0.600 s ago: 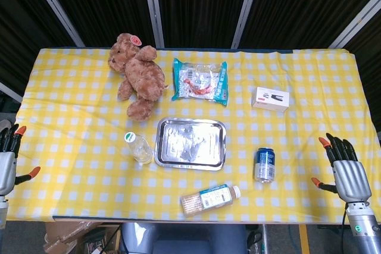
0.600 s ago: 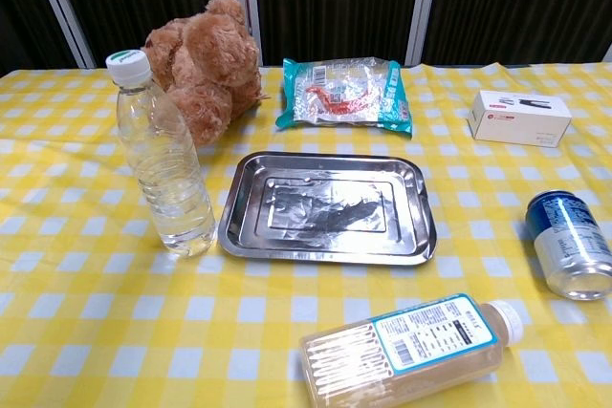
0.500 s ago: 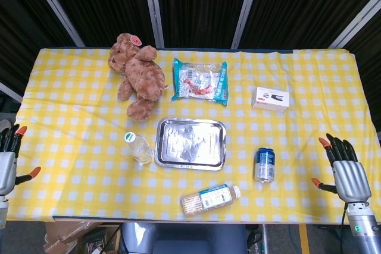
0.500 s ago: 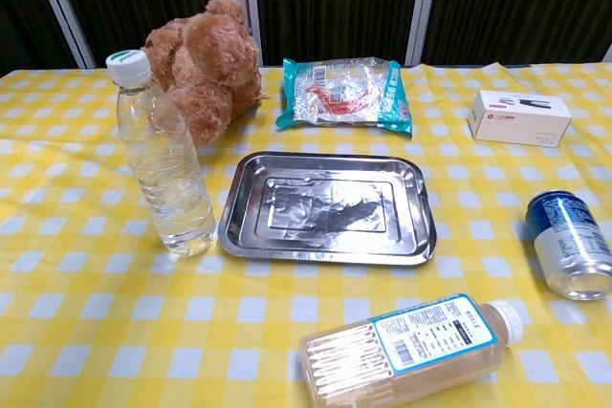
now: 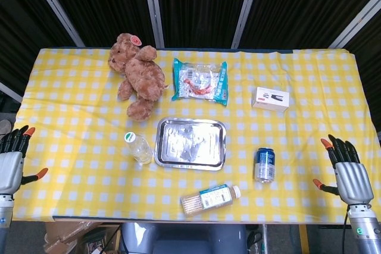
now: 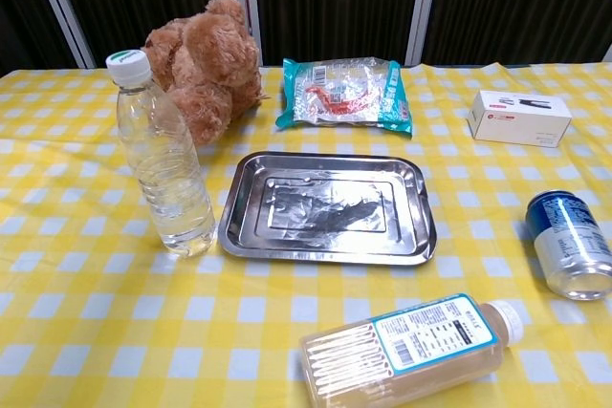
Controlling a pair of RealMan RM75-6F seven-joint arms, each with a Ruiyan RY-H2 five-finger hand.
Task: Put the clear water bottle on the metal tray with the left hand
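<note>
The clear water bottle point(image 6: 164, 158) stands upright with its white cap on, ribbed plastic sides catching the light, just beside the left rim of the metal tray point(image 6: 326, 207), a shallow rectangular pan with rounded corners and a dull shiny floor. Far left, off the table's edge, the left hand point(image 5: 12, 162) hangs with fingers spread, holding nothing. A fuzzy brown teddy bear point(image 6: 204, 62) slumps behind the bottle. Far right, the right hand point(image 5: 348, 173) likewise shows fingers apart, empty.
</note>
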